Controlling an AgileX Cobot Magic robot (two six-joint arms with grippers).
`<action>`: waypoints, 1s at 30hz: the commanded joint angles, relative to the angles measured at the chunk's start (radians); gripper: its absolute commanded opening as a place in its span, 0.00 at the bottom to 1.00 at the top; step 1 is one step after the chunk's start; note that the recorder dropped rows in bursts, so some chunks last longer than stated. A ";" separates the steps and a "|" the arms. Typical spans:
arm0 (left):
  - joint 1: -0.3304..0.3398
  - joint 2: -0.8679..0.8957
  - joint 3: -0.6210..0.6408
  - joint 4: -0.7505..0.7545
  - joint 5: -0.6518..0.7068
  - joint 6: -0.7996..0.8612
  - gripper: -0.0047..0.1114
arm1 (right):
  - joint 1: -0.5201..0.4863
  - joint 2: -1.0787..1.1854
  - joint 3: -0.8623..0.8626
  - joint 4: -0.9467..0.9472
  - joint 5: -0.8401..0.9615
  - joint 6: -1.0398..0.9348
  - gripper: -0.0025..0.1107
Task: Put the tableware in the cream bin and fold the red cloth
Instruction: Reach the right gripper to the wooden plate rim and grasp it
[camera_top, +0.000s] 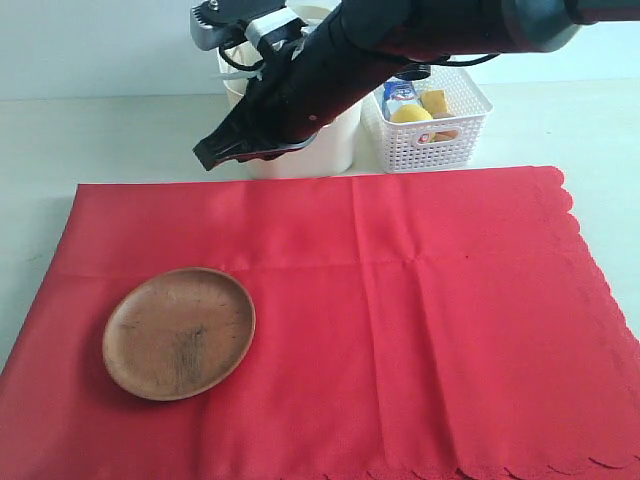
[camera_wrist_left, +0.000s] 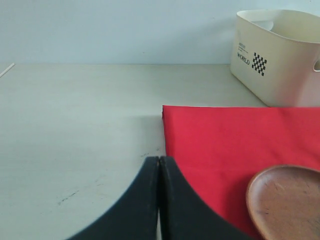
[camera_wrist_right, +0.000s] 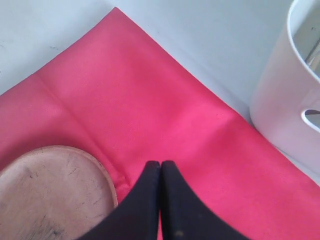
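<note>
Pale off-white tabletop (camera_wrist_left: 75, 130); plain light wall (camera_wrist_left: 115, 30) behind.

This looks like a robotics lab bench staged as a dining table. A plain pale worktop (camera_top: 120, 140) runs back to a blank pale wall (camera_top: 100, 50), and a black robot arm (camera_top: 330, 70) with exposed cables reaches over it. The household props are few and tidy: a red cloth (camera_top: 420, 320) spread flat, a round brown wooden plate (camera_top: 180, 332) on it, a cream bin (camera_wrist_left: 280, 55) printed "WORLD", and a white lattice basket (camera_top: 440, 135) holding a lemon (camera_top: 411, 114).
</note>
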 joint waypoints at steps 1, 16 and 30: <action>0.002 -0.006 0.003 0.007 -0.005 -0.002 0.04 | 0.000 0.013 0.001 -0.026 -0.008 0.003 0.02; 0.002 -0.006 0.003 0.007 -0.005 -0.002 0.04 | 0.000 0.140 0.001 -0.062 0.041 0.051 0.02; 0.002 -0.006 0.003 0.007 -0.005 -0.002 0.04 | 0.038 0.226 -0.015 -0.046 0.075 0.096 0.38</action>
